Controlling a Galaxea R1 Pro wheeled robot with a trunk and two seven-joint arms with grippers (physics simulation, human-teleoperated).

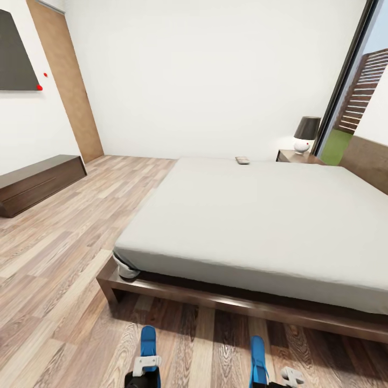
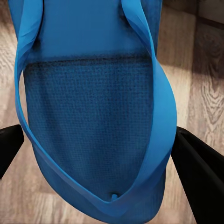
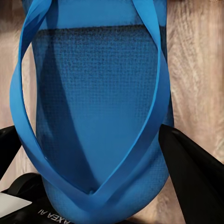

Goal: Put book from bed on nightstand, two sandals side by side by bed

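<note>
White walls and a wood-plank floor point(image 1: 70, 237) surround the bed point(image 1: 253, 226), its grey mattress carrying the book point(image 1: 242, 160) at the far edge, near the nightstand point(image 1: 298, 157) with a lamp point(image 1: 306, 134). At the side of the bed, the left end effector point(image 2: 95, 154) grips the left sandal point(image 1: 147, 345), and the right end effector point(image 3: 95, 149) grips the right sandal point(image 1: 258, 362), the two apart.
</note>
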